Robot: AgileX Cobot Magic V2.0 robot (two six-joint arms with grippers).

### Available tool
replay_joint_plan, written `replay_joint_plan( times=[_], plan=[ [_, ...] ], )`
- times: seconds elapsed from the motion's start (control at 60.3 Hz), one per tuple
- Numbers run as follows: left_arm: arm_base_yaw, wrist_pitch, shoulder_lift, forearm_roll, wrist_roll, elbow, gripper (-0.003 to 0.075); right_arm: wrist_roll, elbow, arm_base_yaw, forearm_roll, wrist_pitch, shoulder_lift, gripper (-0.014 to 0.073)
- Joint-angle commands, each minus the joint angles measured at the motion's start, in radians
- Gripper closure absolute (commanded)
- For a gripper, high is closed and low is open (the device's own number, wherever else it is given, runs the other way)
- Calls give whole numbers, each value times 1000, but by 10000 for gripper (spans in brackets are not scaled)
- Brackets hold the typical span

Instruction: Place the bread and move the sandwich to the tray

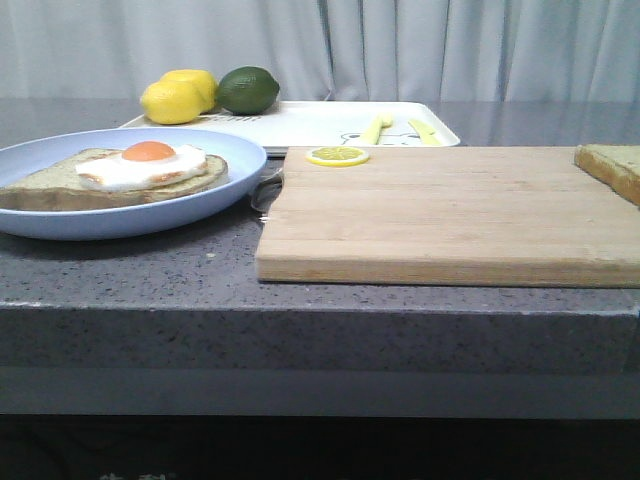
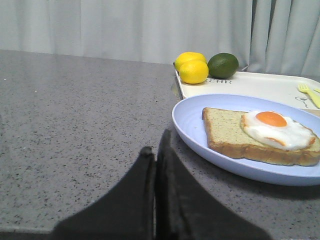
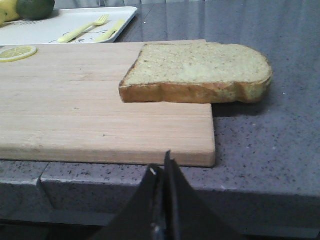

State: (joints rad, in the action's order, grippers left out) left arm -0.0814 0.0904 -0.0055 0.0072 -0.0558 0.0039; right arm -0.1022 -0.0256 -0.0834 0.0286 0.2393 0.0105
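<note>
A grey speckled counter [image 1: 150, 270] carries everything. A pale wooden cutting board [image 1: 450, 215] fills the right half, near the front edge. Behind it, at the far side, lies the white tray [image 1: 300, 122], holding two lemons [image 1: 178, 96], an avocado [image 1: 248, 89] and yellow cutlery [image 1: 395, 128]. On the left sits a round light-blue plate [image 1: 60, 215] with the sandwich [image 1: 120, 175]: brown bread topped with a fried egg. The loose bread [image 3: 197, 72] lies at the board's far right corner, overhanging the edge onto the counter. A lemon slice [image 1: 337, 156] rests on the board's far edge.

The bread looks light, soft and easily crushed; the overhanging crust end seems the best place to pinch, gently. The egg may slide, so the sandwich is probably best moved by the stiff plate rim.

The left gripper [image 2: 155, 155] and right gripper [image 3: 164, 167] both have their fingers pressed together, holding nothing, each at the counter's near edge.
</note>
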Motion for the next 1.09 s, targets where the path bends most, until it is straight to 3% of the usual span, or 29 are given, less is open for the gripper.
replay_joint_plan(
  times=[0.0,0.729,1.077],
  plan=[
    [0,-81,-22,-7,-6,11,739,1,3,3,-10,-74,20,673],
    [0,-81,-22,-7,-6,11,739,1,3,3,-10,-76,20,673],
    [0,-81,-22,-7,-6,11,739,1,3,3,-9,-281,20,673]
  ],
)
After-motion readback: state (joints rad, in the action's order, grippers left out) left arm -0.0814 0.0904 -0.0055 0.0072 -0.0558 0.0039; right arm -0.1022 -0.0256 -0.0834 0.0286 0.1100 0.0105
